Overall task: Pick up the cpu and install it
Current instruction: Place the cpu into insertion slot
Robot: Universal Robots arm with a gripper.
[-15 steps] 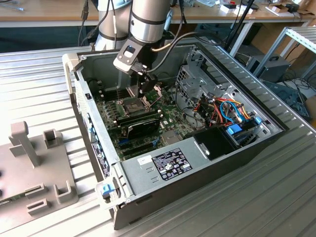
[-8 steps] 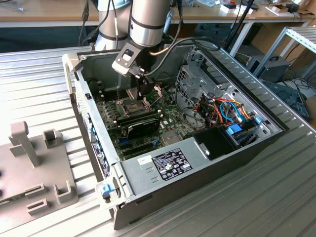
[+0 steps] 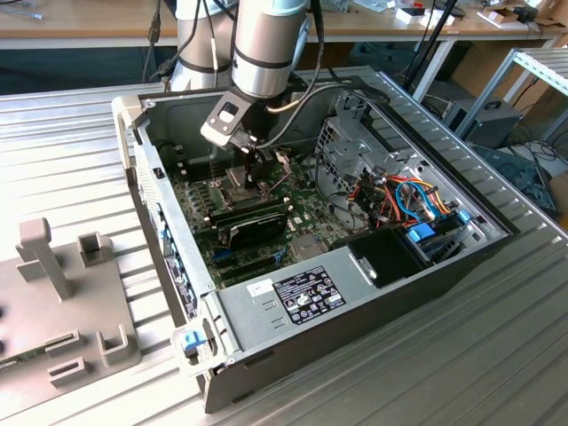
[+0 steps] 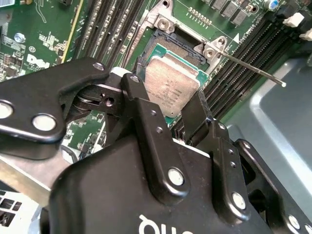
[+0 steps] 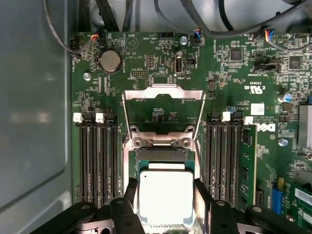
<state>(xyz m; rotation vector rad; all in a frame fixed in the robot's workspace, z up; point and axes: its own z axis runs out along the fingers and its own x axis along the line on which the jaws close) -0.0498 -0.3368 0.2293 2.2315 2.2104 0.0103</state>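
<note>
Fingertips of the end effector clamp two opposite edges of the cpu, holding it directly over the dark socket on the green motherboard; whether it is seated, I cannot tell. Beyond the socket its hinged metal frame stands open, and memory slots flank the socket. The board lies inside an open computer case on the bench.

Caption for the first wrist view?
Tool grips the cpu over the open socket, metal frame raised.
</note>
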